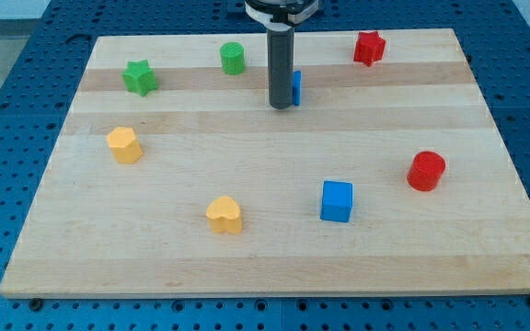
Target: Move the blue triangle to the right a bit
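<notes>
The blue triangle (296,86) sits near the view's top centre of the wooden board (274,267), mostly hidden behind my rod; only a thin blue strip shows on the rod's right side. My tip (282,107) rests on the board right against the triangle's left side, slightly nearer the view's bottom.
A green cylinder (233,58) and a green star (140,77) lie to the tip's left. A red star (369,48) is at the top right, a red cylinder (426,171) at the right. A blue cube (337,200) and two yellow blocks (125,144) (224,214) lie lower down.
</notes>
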